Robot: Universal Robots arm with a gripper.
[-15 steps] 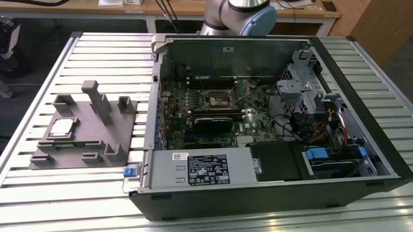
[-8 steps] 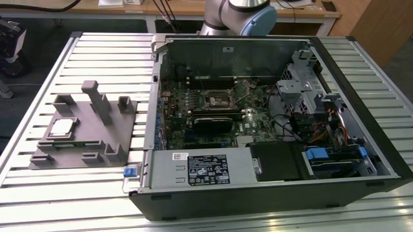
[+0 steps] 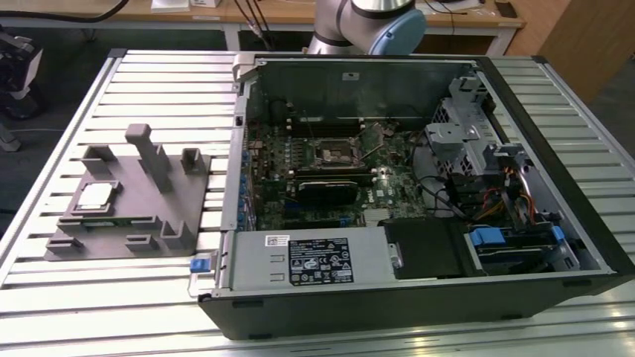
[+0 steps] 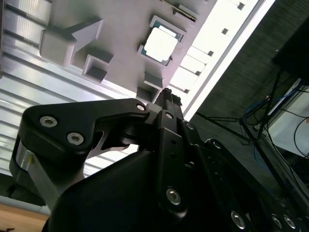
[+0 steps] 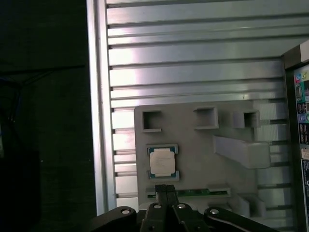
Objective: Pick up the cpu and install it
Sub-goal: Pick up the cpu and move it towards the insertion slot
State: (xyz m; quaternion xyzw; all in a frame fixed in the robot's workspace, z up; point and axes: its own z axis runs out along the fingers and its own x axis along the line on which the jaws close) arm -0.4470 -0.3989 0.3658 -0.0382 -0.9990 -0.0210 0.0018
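The cpu [image 3: 97, 195] is a pale silvery square chip lying flat in a recess of the grey holder block [image 3: 149, 216] on the slatted table, at the exterior view's left. Both wrist views show the cpu [image 4: 161, 44] [image 5: 161, 162] from above. My gripper [image 5: 166, 189] [image 4: 168, 95] hangs well above the block, its dark fingertips pressed together with nothing between them, close to the cpu's edge in the picture. The dark square socket [image 3: 332, 155] sits in the middle of the motherboard inside the open case.
The open computer case [image 3: 417, 223] lies at the exterior view's right, with a power supply [image 3: 308, 260] at its front and drive cages [image 3: 476, 141] at its side. A narrow green memory strip [image 5: 193, 192] lies in the block beside the cpu. The arm's base [image 3: 367, 26] stands behind the case.
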